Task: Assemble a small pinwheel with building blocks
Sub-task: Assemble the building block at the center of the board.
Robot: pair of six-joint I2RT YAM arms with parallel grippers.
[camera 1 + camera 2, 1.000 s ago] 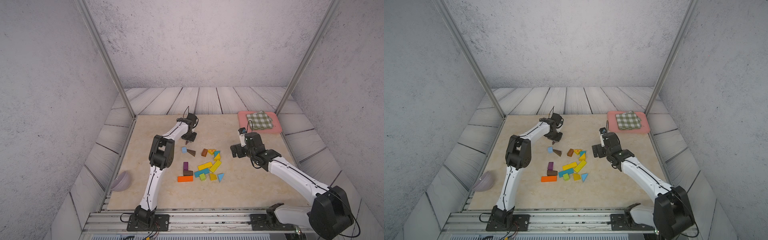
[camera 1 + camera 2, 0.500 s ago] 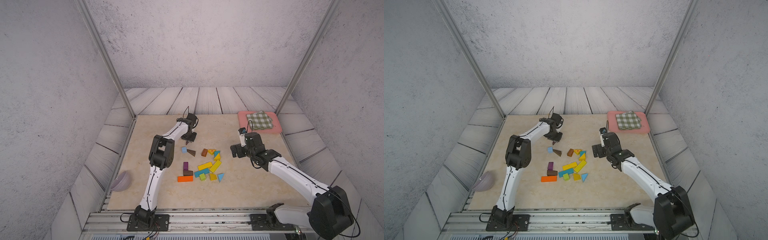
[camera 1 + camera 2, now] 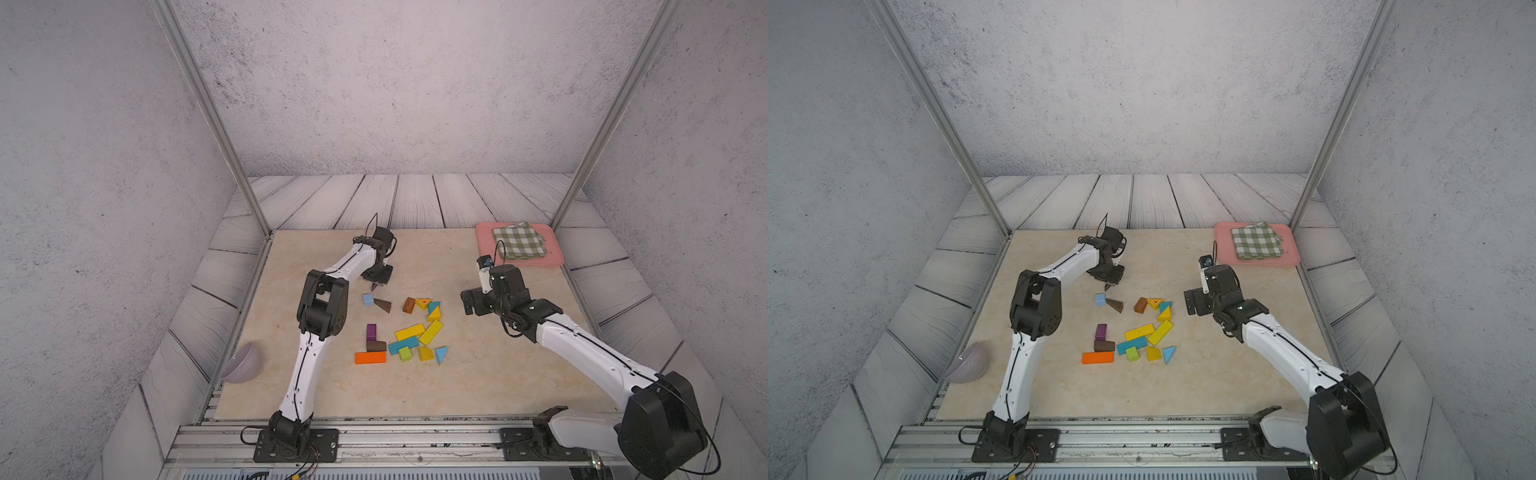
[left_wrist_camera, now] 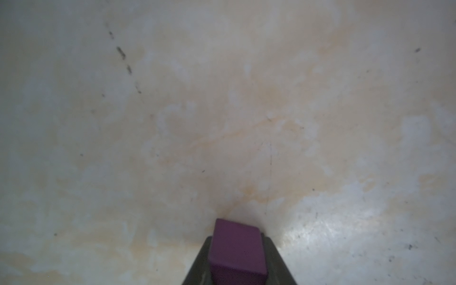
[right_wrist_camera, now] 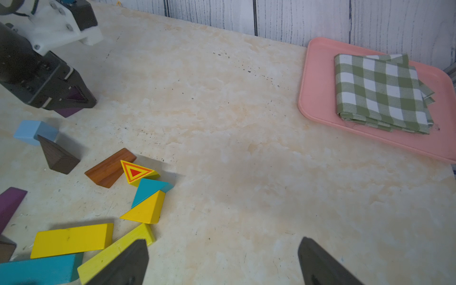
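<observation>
Change check: against the views from a second back, next to nothing has shifted. The left claw point(image 3: 376, 285) still hangs at the same spot, just beyond the light-blue cube point(image 3: 368, 299) as seen from the robot's base. It is clenched on a purple wedge point(image 4: 237, 251). The wedge's tip pokes out below the claw, low over the tabletop point(image 3: 478, 374); I cannot tell whether it touches. Judgement: a pause over the drop spot, not progress. No pinwheel shape yet.

Right claw point(image 5: 223, 244): spread wide, empty, well apart from the cube on the far side of the pile, facing the blocks.

Loose blocks:
- A dark brown wedge point(image 3: 383, 305) lies just beside the cube.
- Further along that line a brown block point(image 3: 409, 305), a printed yellow triangle point(image 3: 423, 303), a teal triangle point(image 3: 433, 307) and a plain yellow triangle point(image 3: 434, 314) sit in a tight knot.
- Nearer the base than the cube are a second purple piece point(image 3: 371, 331), an orange bar point(image 3: 370, 357), a yellow bar point(image 3: 409, 332), a lime-yellow bar point(image 3: 431, 332), a teal bar point(image 3: 402, 345), a green cube point(image 3: 405, 353) and a blue triangle point(image 3: 441, 354).

In the way: the dark brown wedge and the cube lie close to the held wedge, so a careless drop could knock either. The pink tray point(image 3: 484, 249) with its checked cloth point(image 3: 518, 241) is far from the cube. The lavender bowl point(image 3: 243, 365) is at the tabletop's left edge. Neither interferes.
</observation>
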